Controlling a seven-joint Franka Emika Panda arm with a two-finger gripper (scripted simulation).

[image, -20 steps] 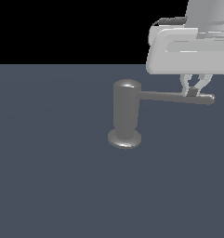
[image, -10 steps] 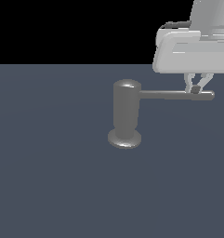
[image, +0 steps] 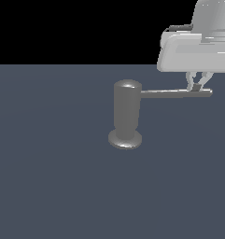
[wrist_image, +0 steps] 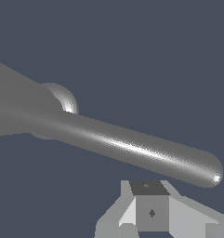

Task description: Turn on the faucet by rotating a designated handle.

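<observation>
The faucet (image: pixel 127 111) is a dull grey upright cylinder on a round disc base, standing on the dark floor. Its handle (image: pixel 174 94), a thin grey rod, sticks out level toward the exterior view's right. My gripper (image: pixel 196 87) hangs under the white hand, its two fingers drawn together into a point just in front of the rod, close to its rounded tip. In the wrist view the handle (wrist_image: pixel 132 148) runs across the picture out of the faucet (wrist_image: pixel 16 107). There my gripper (wrist_image: pixel 150 210) sits shut beside the rod, not around it.
A flat dark blue-grey floor (image: pixel 53 177) spreads all around the faucet. The bulky white hand (image: pixel 198 51) sits above the handle's outer end, at the exterior view's upper right.
My hand has shifted toward the exterior view's right and slightly up. The handle's tip has swung with it, from sloping a little downward to level.
</observation>
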